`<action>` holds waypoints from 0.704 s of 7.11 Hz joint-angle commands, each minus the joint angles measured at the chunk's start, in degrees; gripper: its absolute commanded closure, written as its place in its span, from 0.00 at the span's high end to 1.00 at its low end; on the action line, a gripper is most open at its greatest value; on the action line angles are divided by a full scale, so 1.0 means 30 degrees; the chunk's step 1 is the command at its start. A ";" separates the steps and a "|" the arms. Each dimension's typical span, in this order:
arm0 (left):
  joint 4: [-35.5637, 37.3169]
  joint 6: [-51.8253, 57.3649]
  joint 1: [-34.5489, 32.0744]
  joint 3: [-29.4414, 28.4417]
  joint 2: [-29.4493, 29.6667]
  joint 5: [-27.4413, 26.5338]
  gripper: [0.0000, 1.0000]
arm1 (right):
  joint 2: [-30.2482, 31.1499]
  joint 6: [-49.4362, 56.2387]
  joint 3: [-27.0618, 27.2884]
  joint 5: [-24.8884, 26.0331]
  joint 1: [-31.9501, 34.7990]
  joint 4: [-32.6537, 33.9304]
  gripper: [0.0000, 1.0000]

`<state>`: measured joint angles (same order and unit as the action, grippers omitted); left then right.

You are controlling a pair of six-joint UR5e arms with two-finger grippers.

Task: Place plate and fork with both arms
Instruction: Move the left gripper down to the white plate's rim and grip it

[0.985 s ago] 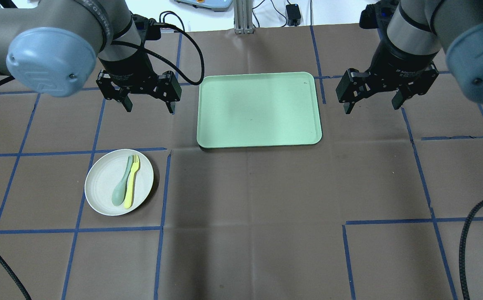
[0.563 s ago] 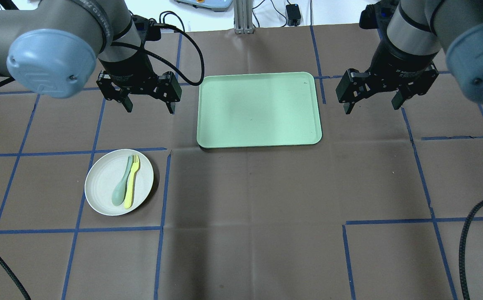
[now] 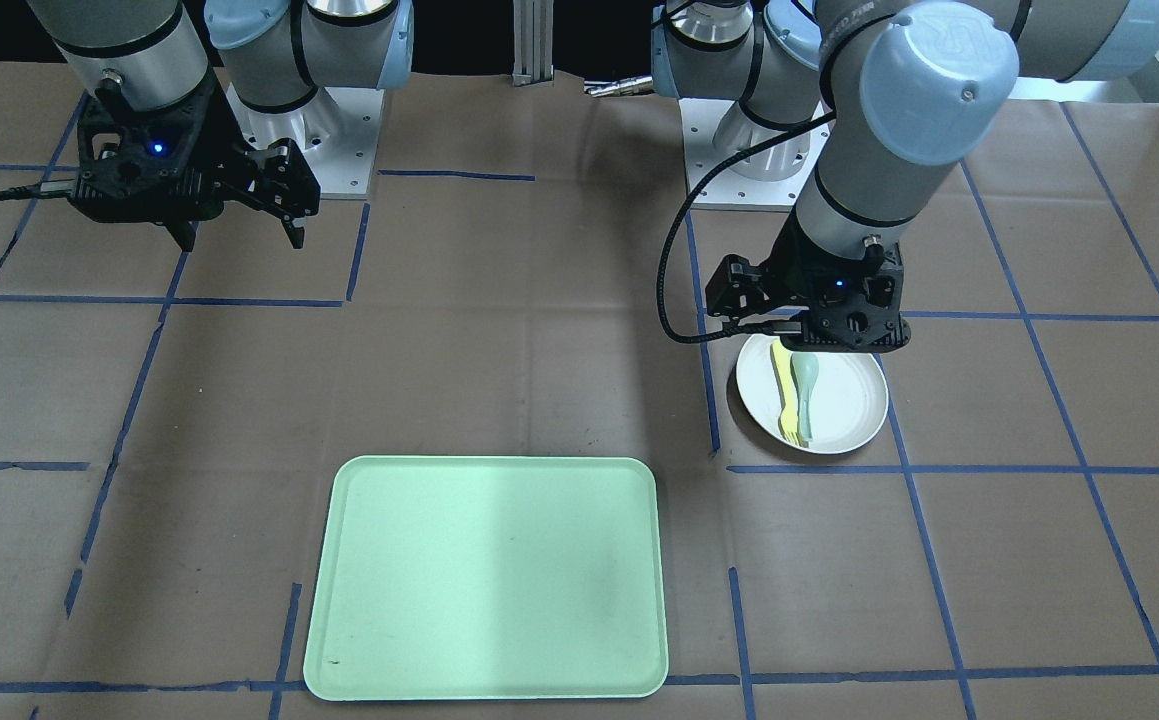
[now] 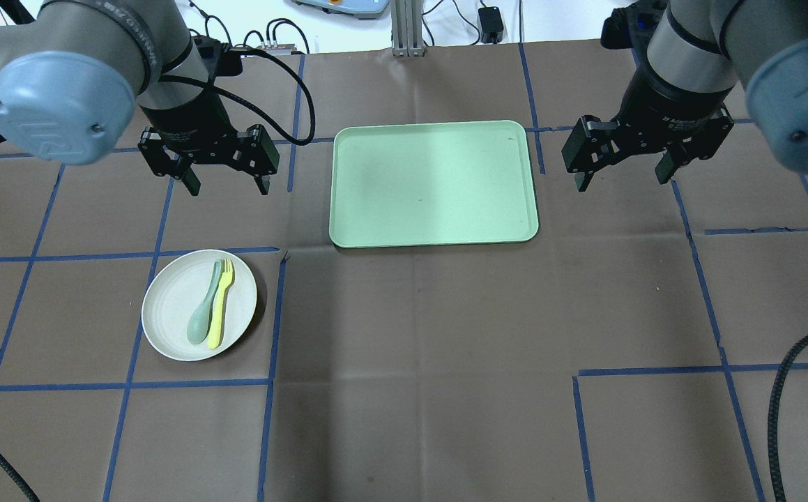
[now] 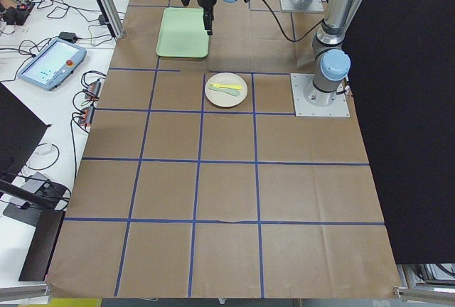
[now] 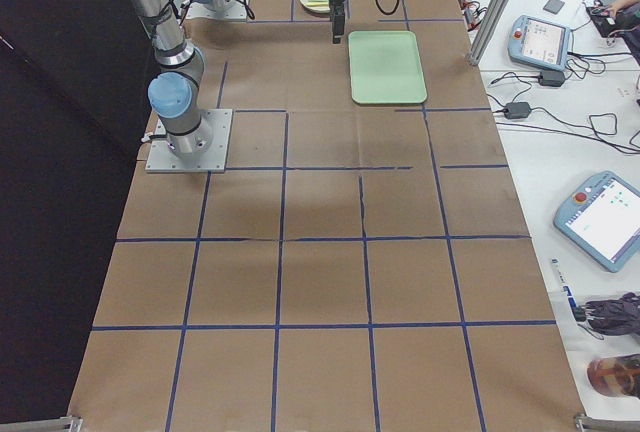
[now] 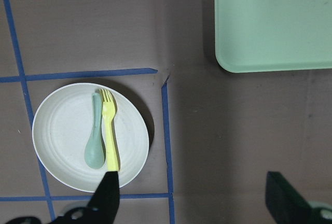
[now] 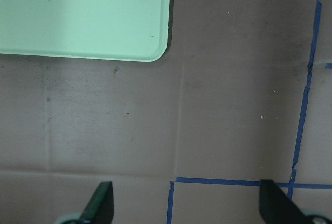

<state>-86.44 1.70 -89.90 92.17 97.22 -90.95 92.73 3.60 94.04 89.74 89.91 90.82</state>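
The off-white plate (image 4: 170,307) lies on the table at the left, with the yellow fork (image 4: 220,307) and a pale blue-green spoon (image 4: 201,317) side by side on it. My left gripper (image 4: 228,187) is open and empty, high above the table near the plate. In the left wrist view the plate (image 7: 57,136) and fork (image 7: 109,136) sit at the lower left, just ahead of the left finger. In the front-facing view the left gripper (image 3: 809,335) hangs over the plate's (image 3: 849,400) edge. My right gripper (image 4: 621,180) is open and empty, right of the tray.
A mint-green rectangular tray (image 4: 435,183) lies at the table's middle back, between the two grippers; it also shows in the front-facing view (image 3: 487,580). Blue tape lines cross the brown table cover. A black cable (image 4: 787,390) hangs at the right edge.
My left gripper has moved to the left, away from the tray and closer over the plate. The right arm, the plate, fork and spoon have not moved.
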 commanded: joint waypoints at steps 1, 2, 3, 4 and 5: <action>0.0568 0.2733 0.2298 0.1614 -0.0324 0.0022 1.00 | 0.0000 0.0030 0.0001 0.0029 0.0000 0.0019 1.00; 0.1210 0.4080 0.3704 0.2347 -0.0268 0.0081 0.99 | 0.0000 0.0031 0.0001 0.0029 0.0000 -0.0010 1.00; 0.2289 0.6065 0.4907 0.3282 -0.0152 0.0082 0.99 | 0.0000 0.0031 0.0001 0.0000 0.0000 -0.0010 1.00; 0.3866 0.7506 0.6282 0.4568 -0.0121 0.0169 0.99 | 0.0000 0.0031 0.0001 0.0029 0.0000 -0.0010 1.00; 0.5709 0.8420 0.7311 0.6089 0.0053 0.0460 0.99 | 0.0000 0.0060 0.0001 0.0029 0.0000 0.0019 1.00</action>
<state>-75.24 22.84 -72.05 105.50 96.92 -90.30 92.72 3.71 94.04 89.80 89.91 90.81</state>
